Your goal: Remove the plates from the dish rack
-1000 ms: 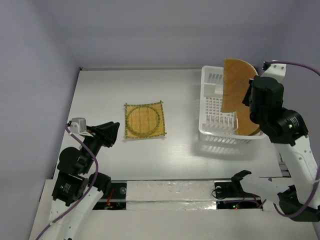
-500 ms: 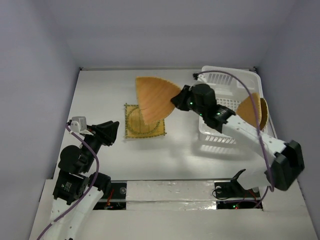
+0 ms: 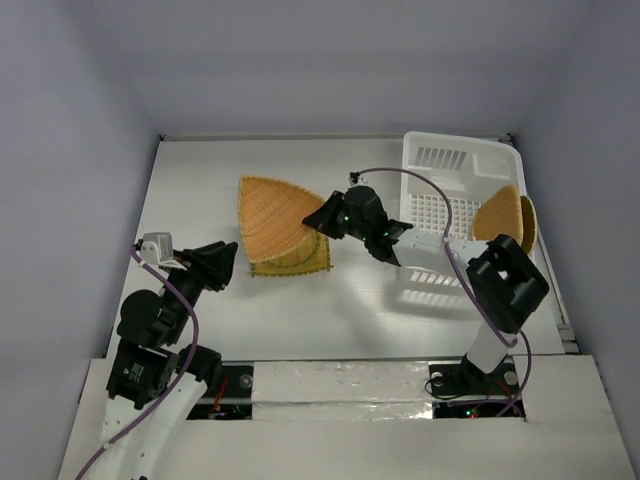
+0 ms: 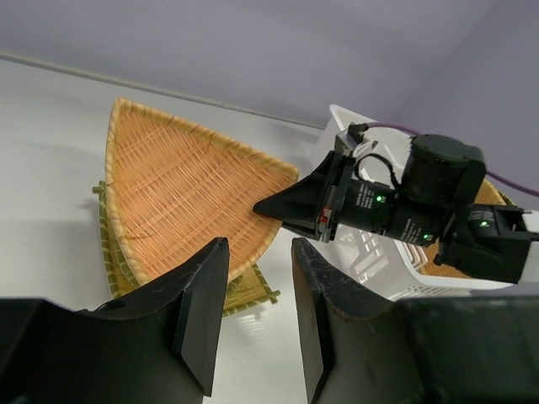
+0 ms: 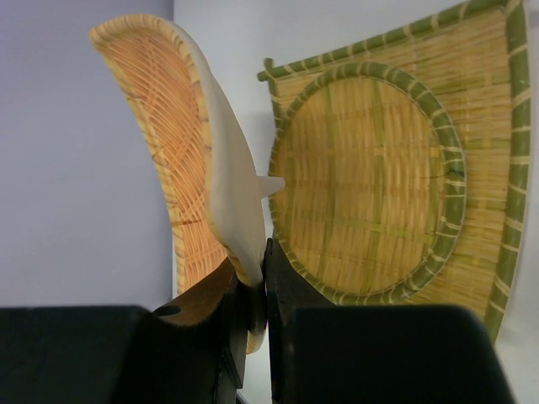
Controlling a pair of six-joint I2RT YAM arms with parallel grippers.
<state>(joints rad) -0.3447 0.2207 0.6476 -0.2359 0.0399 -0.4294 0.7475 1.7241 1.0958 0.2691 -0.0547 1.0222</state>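
On the left, the left gripper [image 4: 258, 269] has two thick black fingers set wide apart, with nothing between them. It hangs low over the counter [image 3: 190, 190] and points at the plates. Next comes the fan-shaped plate [image 3: 268, 213]. It is orange and woven from thin strips like a basket. It has one long round edge with a raised rim, and two straight sides that meet in a point. It sits tilted over the square plate [image 5: 370, 177]. I cannot tell if the two touch. The square plate lies flat on the counter. It is yellow, made of straight thin sticks side by side, with dark green trim along its edges and a dark green ring in the middle. The right gripper [image 3: 315, 217] pinches the round edge of the fan-shaped plate tight between its black fingers. Farther right stands the dish rack [image 3: 445, 158]. It is a white plastic basket with slots in its sides and a floor made of little squares. Two orange plates [image 3: 503, 215] stand on edge inside it, leaning against its right side. The counter is white, smooth and a bit shiny. The walls [image 3: 60, 150] around it are plain, pale grey-purple.
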